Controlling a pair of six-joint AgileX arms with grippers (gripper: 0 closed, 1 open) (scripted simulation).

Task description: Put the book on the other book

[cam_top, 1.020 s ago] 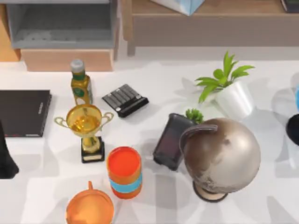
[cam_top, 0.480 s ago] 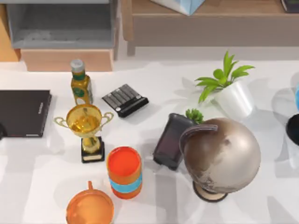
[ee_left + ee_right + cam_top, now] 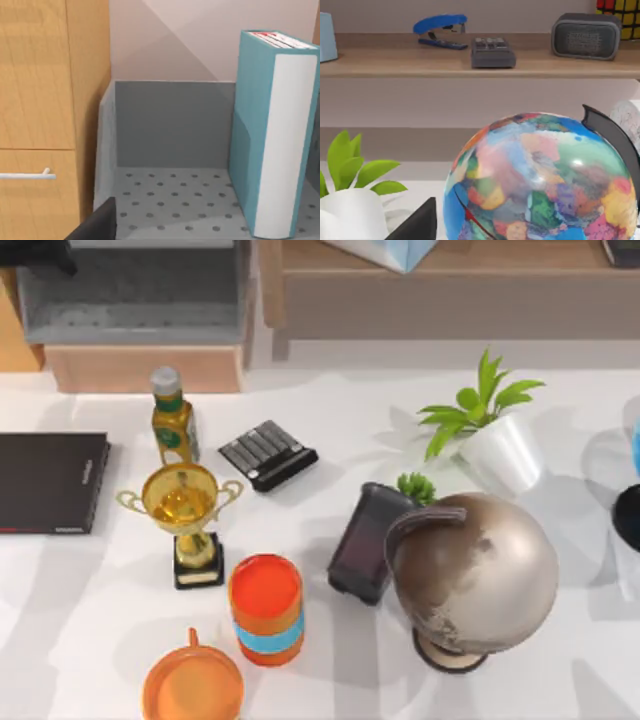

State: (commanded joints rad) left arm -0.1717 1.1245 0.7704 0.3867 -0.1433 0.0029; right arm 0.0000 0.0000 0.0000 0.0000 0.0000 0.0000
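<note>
Left wrist view: teal book (image 3: 265,135) upright in grey bin (image 3: 170,125), ahead of left gripper (image 3: 95,225), finger spread untellable. Top view: black book (image 3: 50,482) flat, desk's (image 3: 340,420) left.

The flat book (image 3: 50,482) lies at the table's (image 3: 330,420) left edge, with the bottle (image 3: 172,418) and trophy (image 3: 186,512) just to its right and the keypad (image 3: 267,454) beyond them. Nearer the front sit the cup (image 3: 266,608) and funnel (image 3: 192,684); to the right, the slab device (image 3: 364,542) leans by the globe (image 3: 472,578), the plant (image 3: 492,432) behind. The thick book (image 3: 270,135) stands upright in the bin (image 3: 170,125), against one side.
</note>
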